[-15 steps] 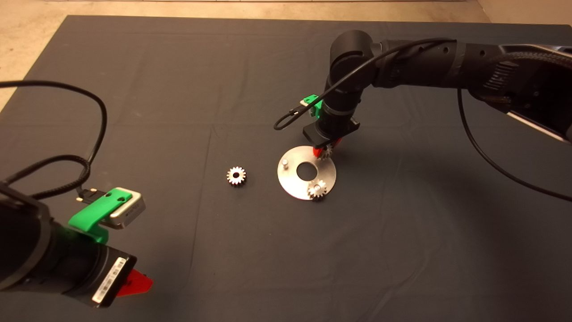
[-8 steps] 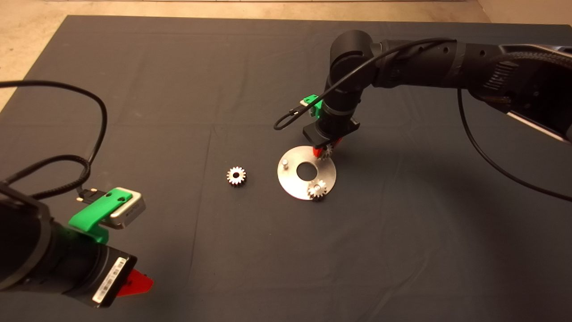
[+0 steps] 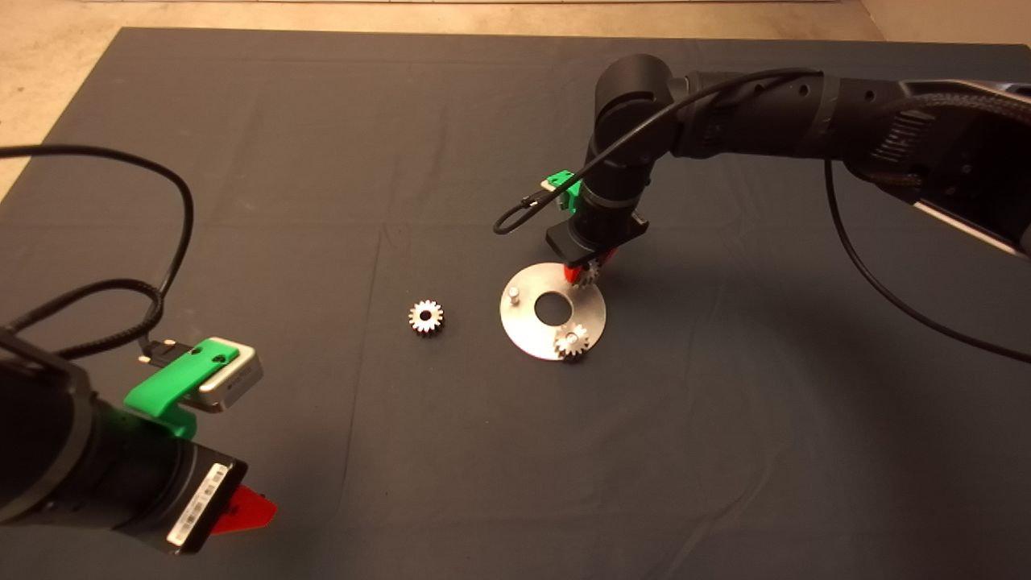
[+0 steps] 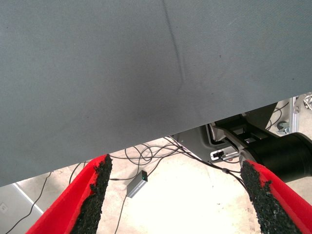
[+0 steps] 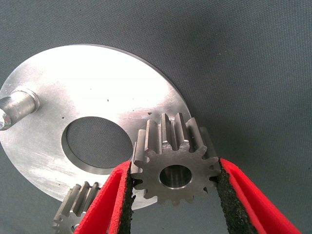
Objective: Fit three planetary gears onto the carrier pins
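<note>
So I've got the right gripper [image 3: 586, 272] parked over the far edge of the carrier disc [image 3: 532, 334], roughly the 1 o'clock spot on the disc seen from the head cam, and it's pinched shut on one planetary gear [image 5: 174, 165], pads pressing on the teeth from either side. From the wrist cam the gear's bore [image 5: 174, 176] faces straight at the camera, so its axis runs along the fingers, which looks about vertical to me, the way the pins stand. Thing is, I can't see the pin I'm aiming for: the gear and fingers hide it in both views, so I honestly can't tell if the bore is already over the pin or just hovering beside it. That's the whole game for the next move: bore and pin have to be on one line before I go straight down, otherwise it'll hang up on the pin's top. One gear [image 3: 571, 341] already sits on the pin at about 5 o'clock on the disc, the pin at 10 o'clock [image 3: 514, 296] is bare, and the third gear [image 3: 425, 316] lies flat on the mat [image 3: 242, 201], hole up, just off the disc at 9 o'clock. Left gripper [image 4: 175, 195] is idle at the near left corner with its fingers spread wide and nothing in them.
</note>
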